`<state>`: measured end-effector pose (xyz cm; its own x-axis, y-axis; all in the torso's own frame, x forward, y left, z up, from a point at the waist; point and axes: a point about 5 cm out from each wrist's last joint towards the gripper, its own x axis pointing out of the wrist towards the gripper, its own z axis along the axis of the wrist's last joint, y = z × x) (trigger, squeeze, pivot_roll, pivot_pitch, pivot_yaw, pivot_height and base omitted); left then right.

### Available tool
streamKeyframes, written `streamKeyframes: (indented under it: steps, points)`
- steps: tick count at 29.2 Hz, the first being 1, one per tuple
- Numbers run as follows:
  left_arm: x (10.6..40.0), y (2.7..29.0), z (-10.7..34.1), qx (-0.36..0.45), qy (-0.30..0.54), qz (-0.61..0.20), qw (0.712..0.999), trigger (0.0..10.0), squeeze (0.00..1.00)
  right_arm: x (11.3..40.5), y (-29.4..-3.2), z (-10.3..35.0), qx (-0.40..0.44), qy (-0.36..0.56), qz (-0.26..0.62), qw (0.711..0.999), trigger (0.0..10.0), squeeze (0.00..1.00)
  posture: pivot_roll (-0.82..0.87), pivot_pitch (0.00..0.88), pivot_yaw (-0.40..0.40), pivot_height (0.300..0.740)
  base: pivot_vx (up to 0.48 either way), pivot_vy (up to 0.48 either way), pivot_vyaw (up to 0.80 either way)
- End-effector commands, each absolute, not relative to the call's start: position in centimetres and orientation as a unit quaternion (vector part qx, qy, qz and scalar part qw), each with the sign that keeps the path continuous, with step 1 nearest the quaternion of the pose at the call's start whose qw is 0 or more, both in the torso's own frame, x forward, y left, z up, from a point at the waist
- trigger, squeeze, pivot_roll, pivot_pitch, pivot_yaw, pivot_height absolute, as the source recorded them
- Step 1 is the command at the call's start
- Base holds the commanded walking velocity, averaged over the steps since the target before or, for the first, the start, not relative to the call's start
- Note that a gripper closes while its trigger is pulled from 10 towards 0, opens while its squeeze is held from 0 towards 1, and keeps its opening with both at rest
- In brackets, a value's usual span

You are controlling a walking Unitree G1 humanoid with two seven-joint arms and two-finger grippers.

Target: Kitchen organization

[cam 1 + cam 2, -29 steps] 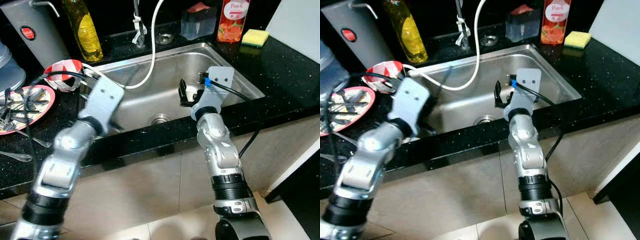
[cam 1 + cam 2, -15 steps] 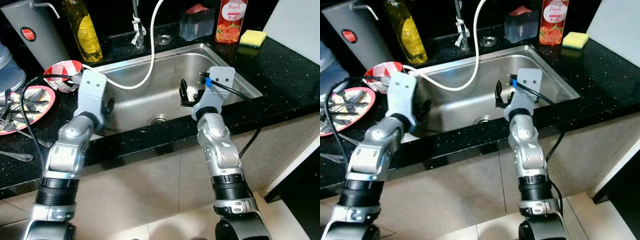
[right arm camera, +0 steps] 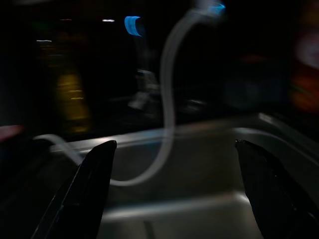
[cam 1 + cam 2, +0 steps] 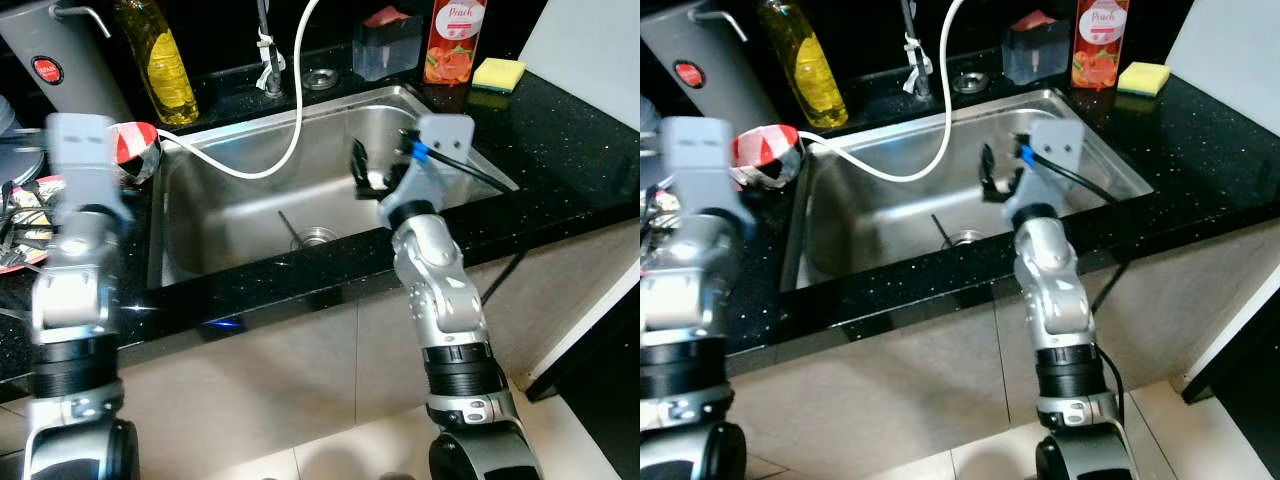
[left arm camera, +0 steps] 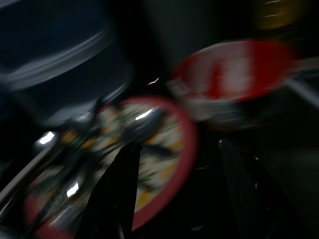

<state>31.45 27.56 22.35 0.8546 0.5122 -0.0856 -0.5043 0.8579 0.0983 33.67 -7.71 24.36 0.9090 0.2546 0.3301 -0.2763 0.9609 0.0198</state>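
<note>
Hovering left gripper, plate beneath

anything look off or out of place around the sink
Two things. A white hose droops from above into the sink and trails over its left rim toward the red and white bowl. A thin dark utensil lies in the basin beside the drain. Nothing looks spilled or broken.
</note>
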Motion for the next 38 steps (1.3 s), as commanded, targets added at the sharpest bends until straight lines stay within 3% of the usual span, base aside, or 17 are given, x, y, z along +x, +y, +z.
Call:
streamKeyframes:
  steps: [1,7,8,9,10,21,22,25,29,36,38]
  points:
    - [30.4,30.4,21.4,0.0,0.096,0.33,0.939,10.0,0.0,33.2,-5.3,25.0,0.014,-0.17,0.198,0.965,10.0,0.0,0.08,0.024,0.131,0.74,0.0,0.0,0.0]
    - [30.0,30.9,19.9,-0.066,0.132,0.346,0.927,10.0,0.0,33.0,-3.8,25.1,0.016,-0.165,0.229,0.959,10.0,0.0,0.08,0.024,0.131,0.74,0.0,0.0,0.0]
    - [30.1,30.8,19.6,-0.079,0.138,0.347,0.924,10.0,0.55,32.9,-3.6,25.2,0.02,-0.165,0.231,0.959,10.0,0.0,0.08,0.024,0.127,0.74,0.0,0.0,0.0]
    - [30.1,30.8,19.6,-0.079,0.138,0.347,0.924,10.0,0.55,32.9,-3.6,25.2,0.02,-0.165,0.231,0.959,10.0,0.0,0.08,0.024,0.127,0.74,0.0,0.0,0.0]
    - [30.1,30.8,19.3,-0.081,0.145,0.352,0.921,10.0,1.0,32.8,-3.5,25.3,0.024,-0.166,0.233,0.958,10.0,0.0,0.08,0.028,0.132,0.74,0.0,0.0,0.0]
    - [30.7,29.8,18.0,-0.087,0.193,0.339,0.917,10.0,1.0,32.5,-3.4,24.9,0.023,-0.16,0.234,0.959,10.0,0.0,0.07,0.037,0.145,0.74,0.0,0.0,0.0]
    - [30.8,29.4,17.9,-0.087,0.197,0.334,0.917,10.0,0.0,32.5,-3.4,24.8,0.023,-0.159,0.234,0.959,10.0,0.0,0.07,0.037,0.145,0.74,0.0,0.0,0.0]
    - [30.8,28.8,17.7,-0.08,0.2,0.336,0.917,10.0,0.0,32.5,-3.4,24.7,0.023,-0.158,0.235,0.959,10.0,0.0,0.08,0.03,0.15,0.74,0.0,0.0,0.0]
    - [28.9,25.6,15.9,-0.046,0.208,0.397,0.893,10.0,0.0,32.5,-3.4,24.3,0.022,-0.153,0.233,0.96,10.0,0.0,0.08,0.021,0.154,0.74,0.0,0.0,0.0]
    - [28.2,26.3,15.3,-0.043,0.221,0.419,0.88,10.0,0.0,32.5,-3.2,24.1,0.02,-0.15,0.235,0.96,10.0,0.0,0.08,0.017,0.151,0.74,0.0,0.0,0.0]
    - [27.9,27.6,15.5,-0.04,0.217,0.441,0.87,10.0,0.0,32.5,-3.2,24.0,0.018,-0.149,0.236,0.96,10.0,0.0,0.08,0.014,0.153,0.74,0.0,0.0,0.0]
